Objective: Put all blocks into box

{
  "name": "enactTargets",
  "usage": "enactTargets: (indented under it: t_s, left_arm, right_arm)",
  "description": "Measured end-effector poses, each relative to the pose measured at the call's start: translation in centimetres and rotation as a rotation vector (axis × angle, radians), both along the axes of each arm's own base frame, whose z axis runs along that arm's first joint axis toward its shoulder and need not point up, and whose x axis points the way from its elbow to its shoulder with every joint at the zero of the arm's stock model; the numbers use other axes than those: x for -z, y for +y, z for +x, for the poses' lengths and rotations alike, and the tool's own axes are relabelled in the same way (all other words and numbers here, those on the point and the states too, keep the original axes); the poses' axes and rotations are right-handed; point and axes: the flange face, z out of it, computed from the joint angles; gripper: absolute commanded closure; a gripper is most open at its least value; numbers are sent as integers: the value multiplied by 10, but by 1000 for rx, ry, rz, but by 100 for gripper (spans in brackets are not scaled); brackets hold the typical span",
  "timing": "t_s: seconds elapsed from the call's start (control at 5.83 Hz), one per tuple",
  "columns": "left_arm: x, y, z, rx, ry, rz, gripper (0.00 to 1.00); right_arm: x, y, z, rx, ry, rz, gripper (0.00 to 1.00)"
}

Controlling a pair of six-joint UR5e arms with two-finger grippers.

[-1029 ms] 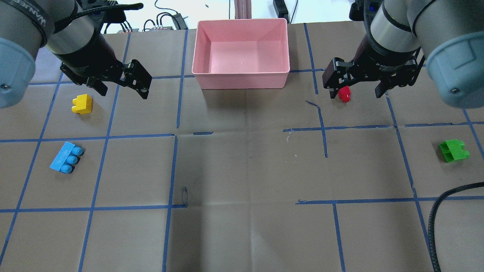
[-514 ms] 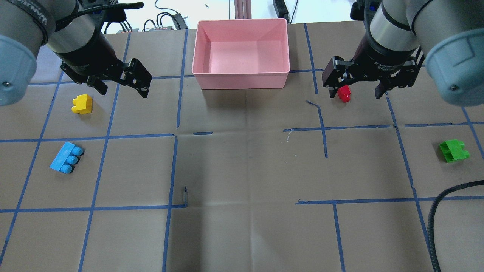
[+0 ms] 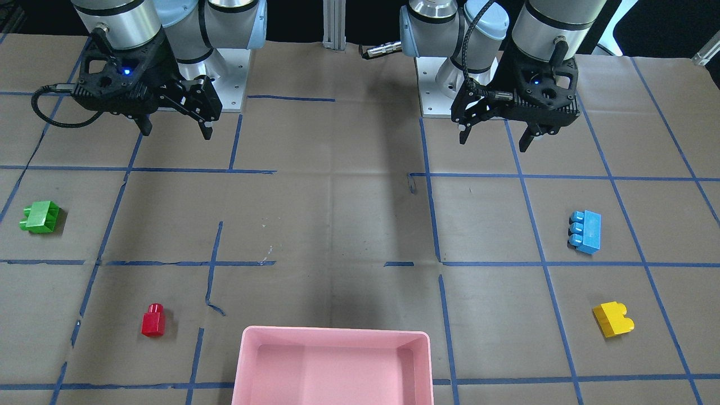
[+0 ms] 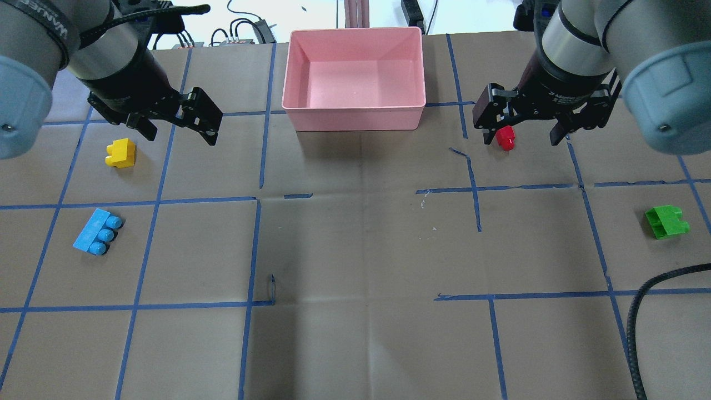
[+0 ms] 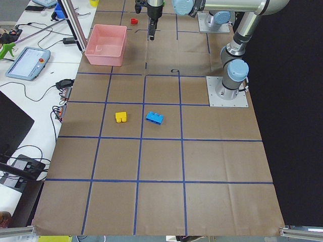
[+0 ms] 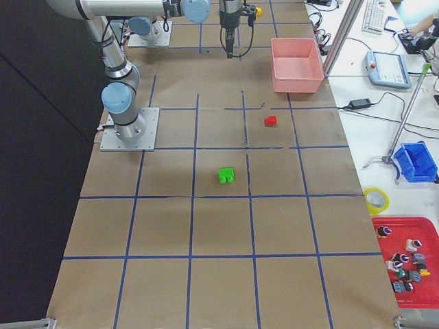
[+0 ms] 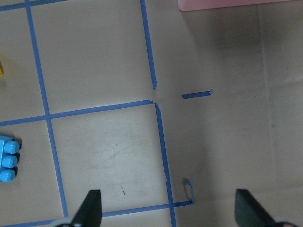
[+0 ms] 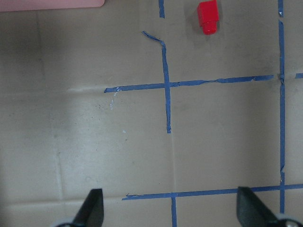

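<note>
Nearest the bases, I find both arms raised clear of the table. The left gripper point(image 4: 180, 133) has its fingers spread wide with nothing between them. The right gripper point(image 4: 522, 139) is equally wide and empty. Both wrist views bear this out: the black fingertips sit at the lower corners with only paper between. I judge this a high survey posture, giving each wrist camera sight of its own half before any descent.

Next out, the light blue block point(image 4: 95, 233) lies on its side on the left half, its three round studs pointing toward the centre. The green block point(image 4: 666, 222) lies on the right half, also tipped, showing a stepped outline.

Farther on are the yellow block point(image 4: 121, 153) on the left and the small red block point(image 4: 505, 138) on the right. From overhead the red block appears to sit between the right fingers. The front-facing view shows it resting on the paper, well apart from that gripper, so I take the overlap as line of sight only.

Farthest, the pink box point(image 4: 355, 116) stands centred at the table's far edge and is empty. All four blocks remain outside it.

The blocks are hard, smooth plastic whose flat sides should suit a two-finger pinch. The brown paper point(image 4: 355, 250) is matte, creased and gridded with blue tape point(image 4: 200, 199).
</note>
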Motion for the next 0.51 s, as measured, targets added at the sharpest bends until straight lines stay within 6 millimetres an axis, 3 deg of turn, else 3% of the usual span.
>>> enactTargets:
  t_s: [0.17,0.51]
  left_arm:
    - [-1,0,9,15,-4,-2,0]
    - [-1,-8,72,39,-15,4,0]
  right_arm:
    - [1,0,0,0,0,1,0]
    - [0,0,0,0,0,1,0]
